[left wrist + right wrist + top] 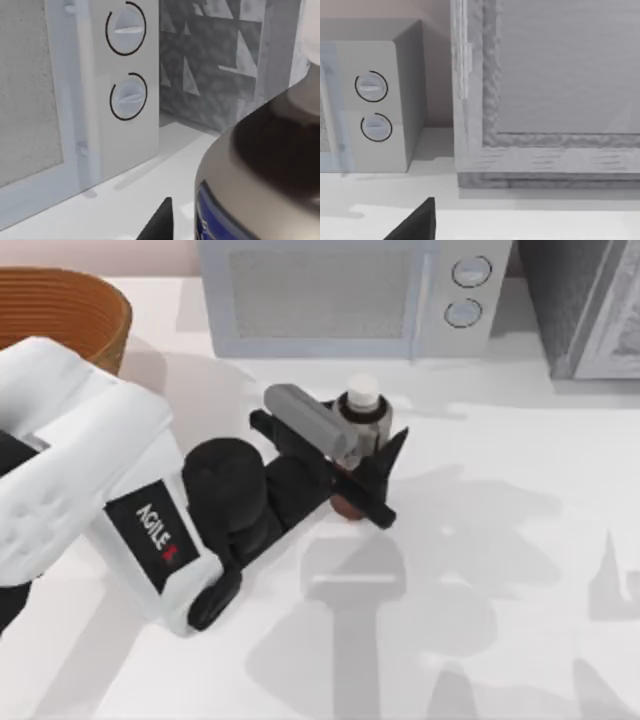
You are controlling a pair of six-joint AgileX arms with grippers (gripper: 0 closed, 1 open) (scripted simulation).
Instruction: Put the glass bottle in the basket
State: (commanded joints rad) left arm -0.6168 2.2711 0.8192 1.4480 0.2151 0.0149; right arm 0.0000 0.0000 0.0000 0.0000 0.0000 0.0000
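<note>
Glass bottle [361, 400] upright on the white table [500, 540], just in front of the microwave [340, 295], left of its two round dials [467, 290]. White cap on top, grey-and-black shoulder beneath, reddish-brown base peeking out lower down. Left gripper [372, 478] in front of the microwave too, reaching in from the basket side, black fingers [388, 455] set either side of the bottle's lower body and touching it as seen from above; closed on the bottle or merely around it, cannot tell. Seen from the left wrist, bottle [270, 165] very close, rounded shoulder and a strip of blue label, with one dark fingertip [160, 222] beside it and the microwave dials beyond.

Basket [65, 315] tan-orange and ribbed, well to the left of the microwave at the table's far left corner, well apart from the bottle.

From the right wrist, microwave [375, 105] and a grey textured cabinet [545, 95] beside it, one dark fingertip [417, 222] at the edge; right gripper's opening cannot be told.
</note>
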